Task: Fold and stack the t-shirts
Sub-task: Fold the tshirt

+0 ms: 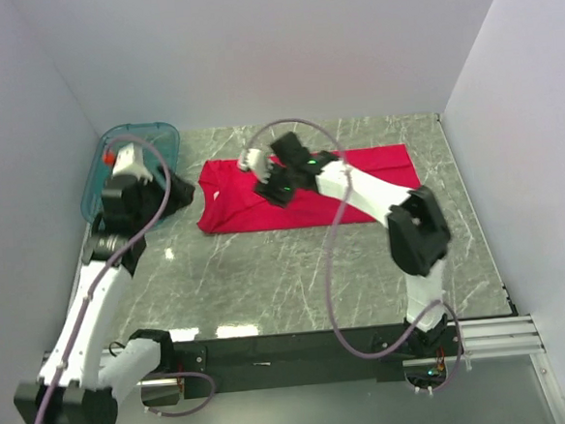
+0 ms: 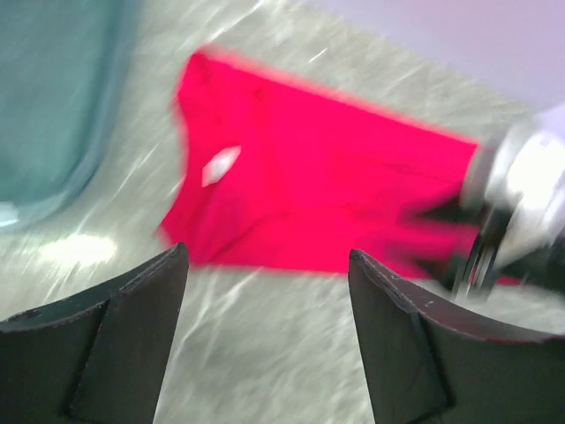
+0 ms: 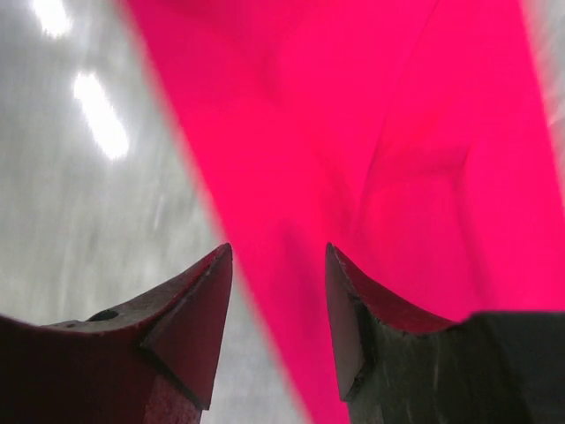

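Roughly half done: t-shirt (image 1: 307, 212) flat in a band on far desk (image 1: 287, 280), more folding left. Apart and empty: left tool (image 2: 267, 256) by tub (image 1: 92, 186), right tool (image 3: 278, 256) over the cloth.

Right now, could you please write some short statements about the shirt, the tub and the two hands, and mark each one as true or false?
1. The red t-shirt lies on the table. True.
2. The teal tub stands at the right side of the table. False: it is at the far left corner.
3. The left hand grips the t-shirt. False: its fingers are wide apart and empty, and it is off the shirt.
4. The right hand is over the t-shirt. True.
5. The white neck label is hidden. False: the left wrist view shows it.
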